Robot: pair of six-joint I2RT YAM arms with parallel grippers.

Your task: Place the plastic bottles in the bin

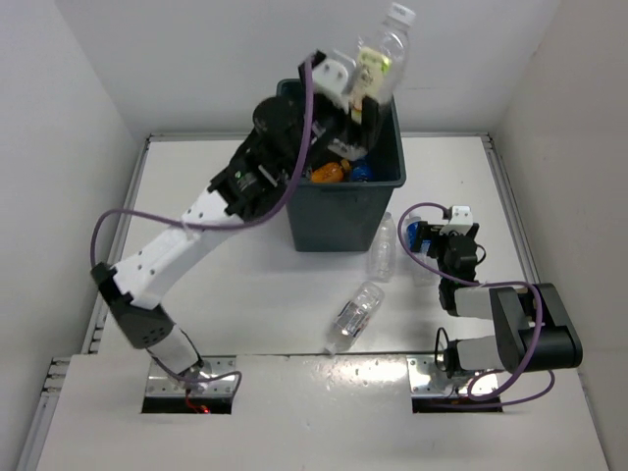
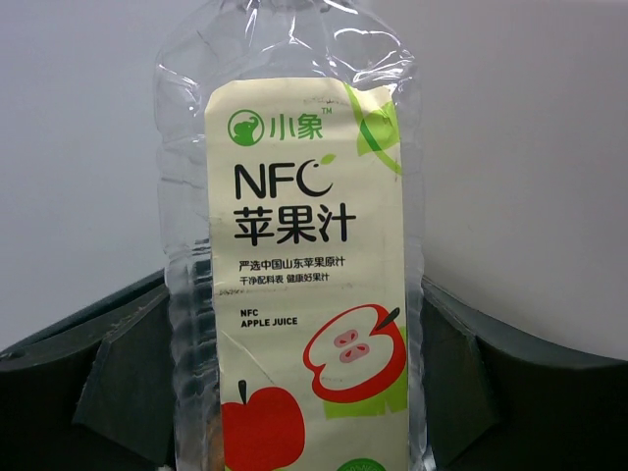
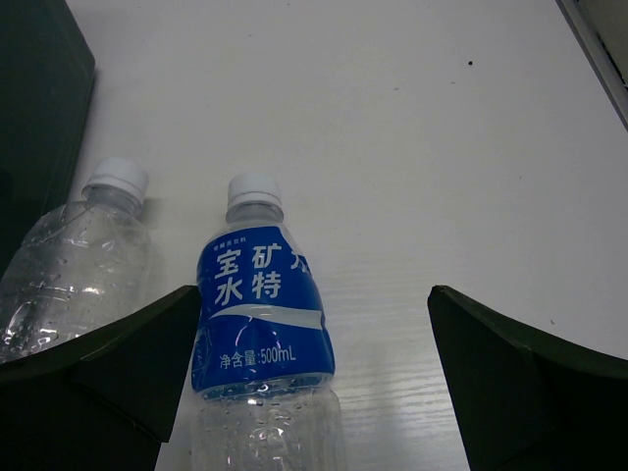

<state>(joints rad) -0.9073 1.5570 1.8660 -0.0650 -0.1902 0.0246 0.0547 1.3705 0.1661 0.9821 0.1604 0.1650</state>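
Note:
My left gripper (image 1: 361, 98) is shut on the fruit-print apple juice bottle (image 1: 380, 51) and holds it upright over the rim of the dark bin (image 1: 339, 211). In the left wrist view the bottle (image 2: 304, 245) fills the gap between my fingers (image 2: 118, 383). An orange bottle (image 1: 329, 172) lies inside the bin. My right gripper (image 1: 427, 235) is open and a little above the table, over the blue-labelled bottle (image 3: 260, 294), which lies close to its left finger (image 3: 128, 373). A plain bottle (image 3: 78, 265) lies just left of it, beside the bin.
Another plain clear bottle (image 1: 355, 314) lies on the table in front of the bin, between the arms. The bin's wall (image 3: 39, 98) shows at the top left of the right wrist view. White walls enclose the table on the left, back and right.

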